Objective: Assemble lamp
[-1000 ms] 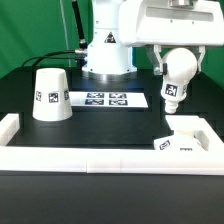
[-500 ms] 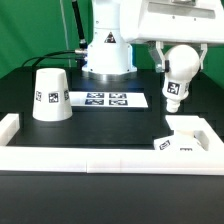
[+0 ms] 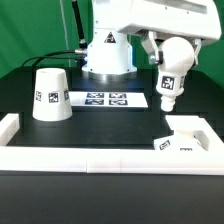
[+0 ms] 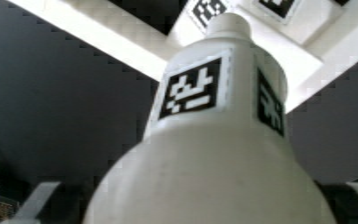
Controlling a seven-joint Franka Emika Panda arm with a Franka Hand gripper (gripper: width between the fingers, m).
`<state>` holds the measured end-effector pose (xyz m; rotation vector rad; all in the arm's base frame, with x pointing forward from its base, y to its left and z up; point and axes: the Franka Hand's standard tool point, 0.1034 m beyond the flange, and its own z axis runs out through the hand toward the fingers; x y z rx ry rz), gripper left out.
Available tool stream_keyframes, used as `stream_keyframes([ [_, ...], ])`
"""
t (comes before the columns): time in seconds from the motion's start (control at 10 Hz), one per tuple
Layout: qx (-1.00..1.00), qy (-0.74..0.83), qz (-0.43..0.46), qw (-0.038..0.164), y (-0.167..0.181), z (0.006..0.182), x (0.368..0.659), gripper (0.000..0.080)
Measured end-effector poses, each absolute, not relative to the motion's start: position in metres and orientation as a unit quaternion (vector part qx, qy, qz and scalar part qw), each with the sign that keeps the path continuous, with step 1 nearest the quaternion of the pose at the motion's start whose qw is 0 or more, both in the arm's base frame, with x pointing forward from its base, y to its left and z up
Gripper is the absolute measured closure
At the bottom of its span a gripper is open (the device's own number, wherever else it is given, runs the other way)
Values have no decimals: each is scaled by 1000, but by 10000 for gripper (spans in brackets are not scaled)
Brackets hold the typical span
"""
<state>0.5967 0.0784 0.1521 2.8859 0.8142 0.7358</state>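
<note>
Change: the bulb (image 3: 168,86) has swung toward the exterior view's left in the last second, and its stem has tipped further off upright.
Shade: mouth down on the desk (image 3: 30,165), near the edge on the exterior view's left, well apart from everything else.
Marker board: flat at mid-desk, just in front of the arm's pedestal.
Bulb: in the air over the desk's side on the exterior view's right, touching nothing but the pincer. Round head up, stem down.
Gripper (image 3: 170,52): clamped on the bulb's round head, a light grey finger showing on either side of it.
Base (image 3: 190,134): flat in the corner nearest the camera on the exterior view's right, close inside the rail (image 3: 100,158).
Key relation: the base lies below the bulb and toward the near edge. The bulb's long axis is nearly upright, with the stem tip leaning toward the exterior view's left. My wrist view looks straight down the stem at tagged white parts beyond it.
Arm pose: wrist high above that corner, hand pointing down with a slight cant.
Judgement: I would need to straighten the stem and carry it toward the near edge before lowering.
</note>
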Motion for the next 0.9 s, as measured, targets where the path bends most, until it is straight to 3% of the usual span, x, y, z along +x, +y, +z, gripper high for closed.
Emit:
stream_keyframes([
  [0.9,932,270,241,20,98,136,615,222],
])
